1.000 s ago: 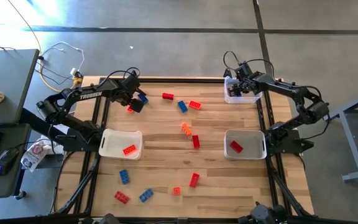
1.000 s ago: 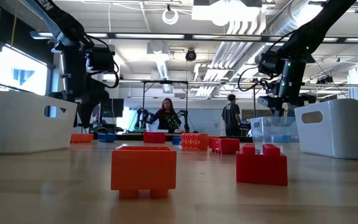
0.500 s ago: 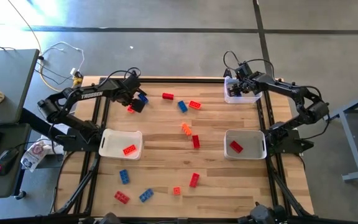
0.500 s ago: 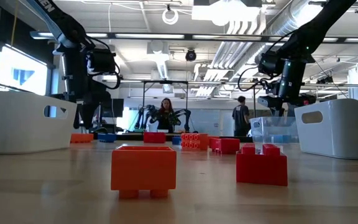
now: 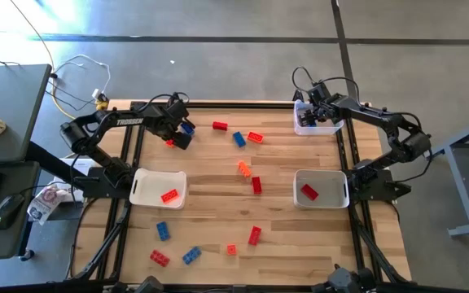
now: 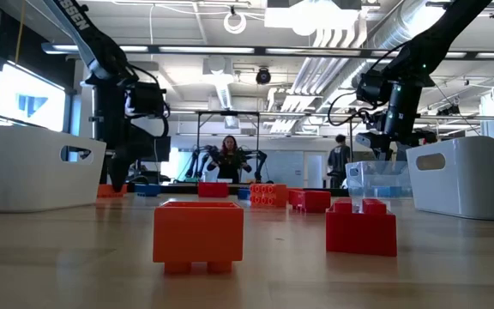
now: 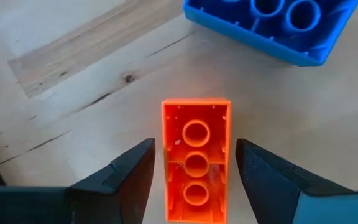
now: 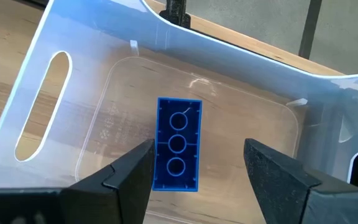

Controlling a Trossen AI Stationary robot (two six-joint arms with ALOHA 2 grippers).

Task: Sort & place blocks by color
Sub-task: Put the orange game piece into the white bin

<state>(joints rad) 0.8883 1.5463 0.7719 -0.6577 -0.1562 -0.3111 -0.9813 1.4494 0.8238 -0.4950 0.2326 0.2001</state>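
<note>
Orange block under the left arm: it lies hollow side up on the bare wood near the table's far left edge [image 7: 196, 162], between the spread fingers of the left gripper [image 7: 194, 171], which have not closed on it; a blue block [image 7: 278, 28] sits just beside it.
Blue block at the right arm: it lies flat inside the far right tray [image 8: 178, 144], with the right gripper [image 8: 197, 174] hanging over it, fingers wide apart and gripping nothing.
Sorted already: one orange-red block in the near left tray [image 5: 169, 195], one red block in the near right tray [image 5: 309, 191], one blue in the far right tray [image 5: 316, 124].
Left to do: by my count most of it; blocks lie loose along the far side, in a cluster at the table's middle [image 5: 248, 175], and scattered near the front edge [image 5: 192, 255].
Edges: the left gripper works close to the far rail, so there is little spare room behind it.
Open room: the wood between the two near trays looks free apart from the middle cluster, and the arms stand well apart.
</note>
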